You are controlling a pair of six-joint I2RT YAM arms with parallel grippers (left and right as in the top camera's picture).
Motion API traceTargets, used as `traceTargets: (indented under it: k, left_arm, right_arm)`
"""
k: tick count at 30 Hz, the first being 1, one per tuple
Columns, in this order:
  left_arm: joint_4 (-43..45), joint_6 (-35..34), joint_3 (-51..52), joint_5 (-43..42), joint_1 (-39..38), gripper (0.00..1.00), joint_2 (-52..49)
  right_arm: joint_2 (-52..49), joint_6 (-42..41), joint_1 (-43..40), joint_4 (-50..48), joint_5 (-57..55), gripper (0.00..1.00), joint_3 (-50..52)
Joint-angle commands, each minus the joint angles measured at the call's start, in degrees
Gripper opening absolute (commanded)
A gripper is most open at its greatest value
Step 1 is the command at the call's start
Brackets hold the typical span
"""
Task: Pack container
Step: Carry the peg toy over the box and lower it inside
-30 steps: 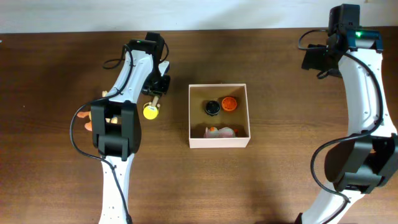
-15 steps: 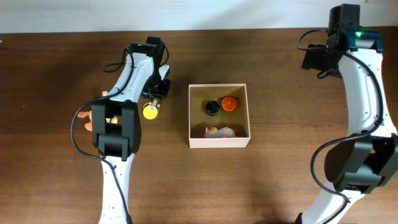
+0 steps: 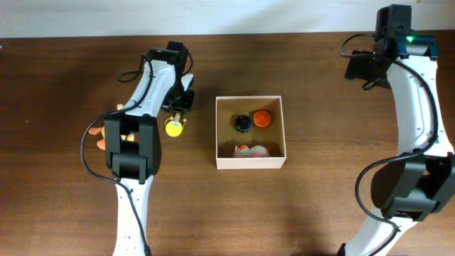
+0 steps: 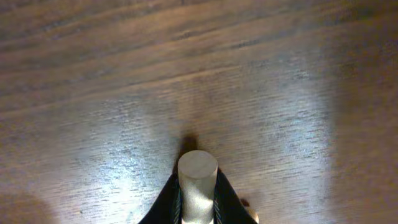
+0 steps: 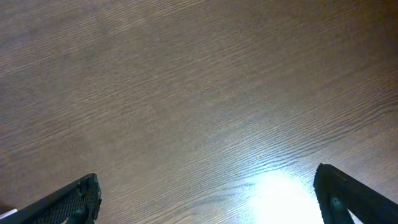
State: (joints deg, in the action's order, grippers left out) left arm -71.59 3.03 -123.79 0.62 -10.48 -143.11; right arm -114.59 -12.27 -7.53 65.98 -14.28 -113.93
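Container [image 3: 251,163] holds several toys [image 3: 261,118]; left gripper [image 4: 198,194] pinches yellow toy [image 3: 171,127] by its peg [image 4: 198,169], unpacked, left of it; right gripper [image 5: 208,190] gapes wide.

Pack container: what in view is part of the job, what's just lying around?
Job:
container
yellow-headed peg, clamped in left gripper
black toy, orange toy and white-and-orange toy, already inside

Lying about:
orange item by the left arm, unclear what
right gripper, open, idle

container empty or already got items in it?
Partly filled. The container holds a black round piece, an orange one, and pale toys along one wall.
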Motion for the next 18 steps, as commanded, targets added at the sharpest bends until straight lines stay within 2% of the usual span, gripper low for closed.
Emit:
traceTargets:
  k: [1, 5, 13, 18]
  left_arm:
    - [-2.34, -0.15, -2.91, -0.66, 0.0, 0.04, -0.33]
    - [-5.38, -0.17, -9.44, -0.66, 0.0, 0.04, -0.33]
    - [-13.42, -0.22, -28.98, -0.72, -0.28, 0.05, -0.33]
    - [-19.37, -5.2, -42.14, -0.9, -3.48, 0.05, -0.33]
  right_arm:
    - [-0.13, -0.92, -0.37, 0.04, -0.33, 0.99, 0.31]
    - [-0.13, -0.92, -0.37, 0.02, -0.33, 0.99, 0.31]
    - [-0.13, -0.92, -0.37, 0.02, -0.33, 0.99, 0.31]
    - [-0.13, -0.92, -0.37, 0.02, -0.31, 0.99, 0.31]
